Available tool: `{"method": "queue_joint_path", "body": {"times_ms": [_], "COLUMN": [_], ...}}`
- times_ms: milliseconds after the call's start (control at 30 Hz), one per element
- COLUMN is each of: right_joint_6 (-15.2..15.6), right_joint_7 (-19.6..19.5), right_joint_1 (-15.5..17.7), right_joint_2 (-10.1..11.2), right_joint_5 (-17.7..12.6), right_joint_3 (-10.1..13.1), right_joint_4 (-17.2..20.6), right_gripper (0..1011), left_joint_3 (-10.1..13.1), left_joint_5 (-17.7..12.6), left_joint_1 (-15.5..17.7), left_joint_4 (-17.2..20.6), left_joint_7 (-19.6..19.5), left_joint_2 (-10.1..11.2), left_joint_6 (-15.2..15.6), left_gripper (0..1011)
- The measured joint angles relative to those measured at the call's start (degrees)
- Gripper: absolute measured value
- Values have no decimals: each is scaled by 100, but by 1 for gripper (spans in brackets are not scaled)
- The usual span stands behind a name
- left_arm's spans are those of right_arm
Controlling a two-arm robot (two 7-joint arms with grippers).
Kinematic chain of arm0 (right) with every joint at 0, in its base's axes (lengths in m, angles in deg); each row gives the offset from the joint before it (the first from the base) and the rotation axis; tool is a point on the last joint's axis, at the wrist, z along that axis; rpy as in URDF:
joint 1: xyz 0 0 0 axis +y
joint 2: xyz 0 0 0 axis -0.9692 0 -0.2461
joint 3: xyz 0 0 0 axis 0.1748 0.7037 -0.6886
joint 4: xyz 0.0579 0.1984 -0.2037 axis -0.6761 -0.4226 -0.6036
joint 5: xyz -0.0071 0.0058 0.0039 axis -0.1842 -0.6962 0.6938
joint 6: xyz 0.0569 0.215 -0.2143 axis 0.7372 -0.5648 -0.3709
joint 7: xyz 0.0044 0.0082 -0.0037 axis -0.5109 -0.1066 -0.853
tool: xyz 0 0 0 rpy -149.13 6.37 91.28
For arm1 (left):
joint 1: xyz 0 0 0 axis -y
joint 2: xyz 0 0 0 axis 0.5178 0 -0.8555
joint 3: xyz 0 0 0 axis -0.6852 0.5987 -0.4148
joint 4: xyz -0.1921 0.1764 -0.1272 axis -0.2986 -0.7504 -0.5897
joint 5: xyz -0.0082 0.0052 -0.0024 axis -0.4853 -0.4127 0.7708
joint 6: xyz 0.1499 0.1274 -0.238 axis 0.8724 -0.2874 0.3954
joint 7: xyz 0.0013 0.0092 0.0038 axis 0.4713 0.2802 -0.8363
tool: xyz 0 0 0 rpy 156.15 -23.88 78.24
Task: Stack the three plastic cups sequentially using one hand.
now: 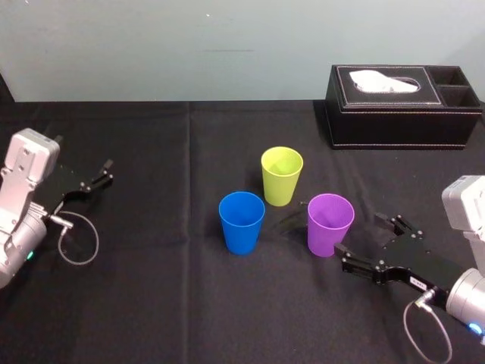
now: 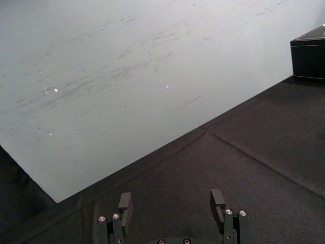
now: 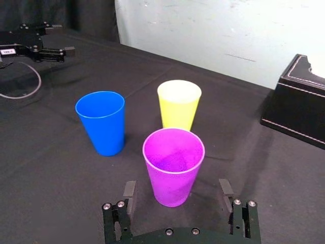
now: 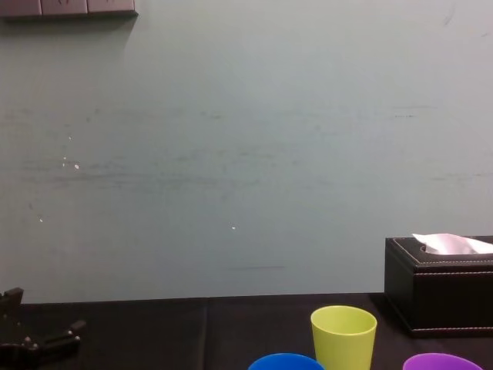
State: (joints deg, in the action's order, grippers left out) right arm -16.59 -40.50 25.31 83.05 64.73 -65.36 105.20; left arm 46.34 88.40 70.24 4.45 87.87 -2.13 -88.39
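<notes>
Right now your right gripper (image 3: 176,189) hovers low over the black tablecloth (image 1: 151,303) with its fingers spread wide and nothing held between them. Just ahead of those fingers stands the purple cup (image 3: 173,168), upright with its mouth up, roughly centred on the gap between them; you cannot tell from these views whether either fingertip brushes its wall. Past the purple cup, farther from the gripper and toward the wall, the yellow-green cup (image 3: 179,104) stands upright too, near the purple one but apart from it. Off toward your robot's left from the gripper, beyond the purple cup, the blue cup (image 3: 101,122) also stands upright on the cloth, separate from the other two, so all three cups stand singly in a loose triangle. Well behind the gripper's reach, close to the wall, sits the black tissue box (image 1: 402,106) with a white tissue showing at its top. Farthest away, across the cloth on the robot's left, your left gripper (image 1: 95,182) rests well apart from the cups, its fingers likewise parted and empty.
</notes>
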Motion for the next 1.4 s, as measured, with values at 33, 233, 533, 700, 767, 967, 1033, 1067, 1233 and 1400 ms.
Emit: {"method": "queue_joint_path", "body": {"times_ms": [33,233,533,700,767,967,1033,1067,1233,1400], "right_joint_6": [0,-16,-72,-95,-119,-175,-179,-179,-181,-182], "right_joint_7": [0,103,192,201,219,249,260,266,316,337], "right_joint_1": [0,-18,-70,-104,-110,-133,-153,-160,-214,-279], "right_joint_2": [0,-117,-317,-427,-474,-567,-607,-623,-715,-767], "right_joint_5": [0,52,223,333,353,392,403,401,338,303], "right_joint_3": [0,-4,-47,-55,-50,-29,-26,-23,-3,-12], "right_joint_4": [0,-72,-188,-252,-282,-339,-369,-382,-469,-537], "right_gripper": [1002,1003,1003,1003,1003,1003,1003,1003,1003,1003], "left_joint_3": [0,0,0,0,0,0,0,0,0,0], "left_joint_5": [0,0,0,0,0,0,0,0,0,0], "left_joint_1": [0,0,0,0,0,0,0,0,0,0], "left_joint_4": [0,0,0,0,0,0,0,0,0,0], "left_joint_7": [0,0,0,0,0,0,0,0,0,0], "left_joint_2": [0,0,0,0,0,0,0,0,0,0], "left_joint_6": [0,0,0,0,0,0,0,0,0,0], "left_gripper": [1011,1011,1011,1012,1011,1011,1011,1011,1011,1011]}}
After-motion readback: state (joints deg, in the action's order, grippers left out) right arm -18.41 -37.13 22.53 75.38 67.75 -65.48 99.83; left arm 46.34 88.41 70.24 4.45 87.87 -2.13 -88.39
